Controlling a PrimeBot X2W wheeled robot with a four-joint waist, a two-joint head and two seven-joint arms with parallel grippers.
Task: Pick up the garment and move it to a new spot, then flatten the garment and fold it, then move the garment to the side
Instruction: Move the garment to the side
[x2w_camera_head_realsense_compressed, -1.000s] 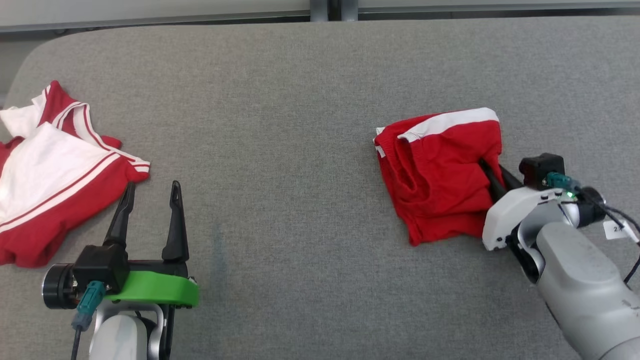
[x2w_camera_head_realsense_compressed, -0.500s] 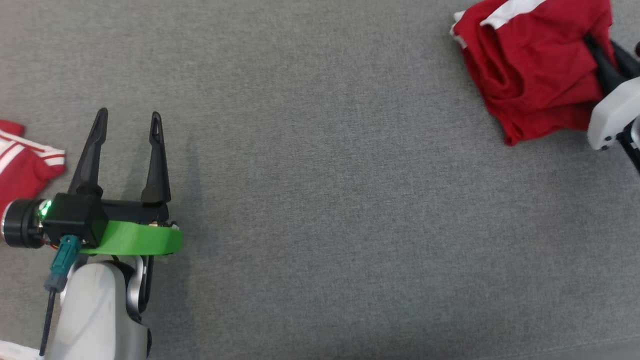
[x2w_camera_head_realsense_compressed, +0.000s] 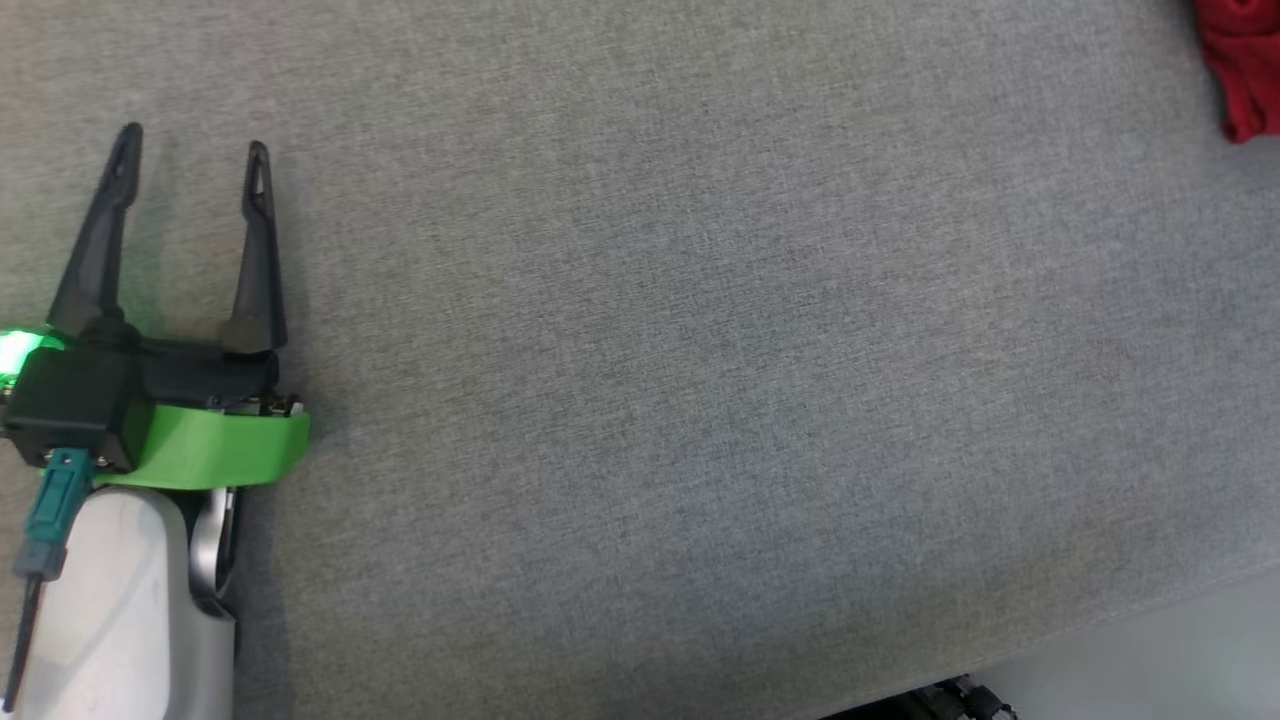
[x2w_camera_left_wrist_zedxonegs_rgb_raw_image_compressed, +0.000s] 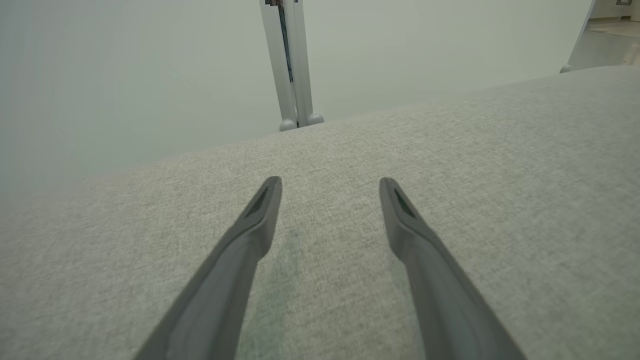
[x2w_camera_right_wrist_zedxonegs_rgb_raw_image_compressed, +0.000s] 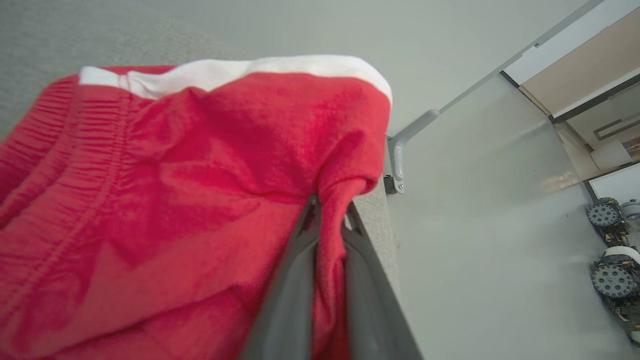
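Observation:
The garment (x2w_camera_right_wrist_zedxonegs_rgb_raw_image_compressed: 165, 200) is red cloth with a white band along its far edge, folded into a thick bundle. My right gripper (x2w_camera_right_wrist_zedxonegs_rgb_raw_image_compressed: 330, 215) is shut on a fold of it, red fabric pinched between the two dark fingers. In the head view only a red corner of the garment (x2w_camera_head_realsense_compressed: 1240, 70) shows at the top right. At the left of the head view my left gripper (x2w_camera_head_realsense_compressed: 190, 150) stands open over bare grey cloth, nothing between its fingers. The left wrist view shows that same left gripper (x2w_camera_left_wrist_zedxonegs_rgb_raw_image_compressed: 330, 187) with its fingers spread above the table.
The grey fabric table (x2w_camera_head_realsense_compressed: 700, 350) spreads across the head view; its front edge (x2w_camera_head_realsense_compressed: 1100, 625) runs along the lower right, with pale floor beyond. Past the table's far side, the right wrist view shows a metal bracket (x2w_camera_right_wrist_zedxonegs_rgb_raw_image_compressed: 400, 150) and wheeled machines (x2w_camera_right_wrist_zedxonegs_rgb_raw_image_compressed: 612, 270) on the floor.
The head camera has swung, so the whole picture shifted: the garment slid to the top right corner, and the right gripper and the red and white clothes at the left left the frame.

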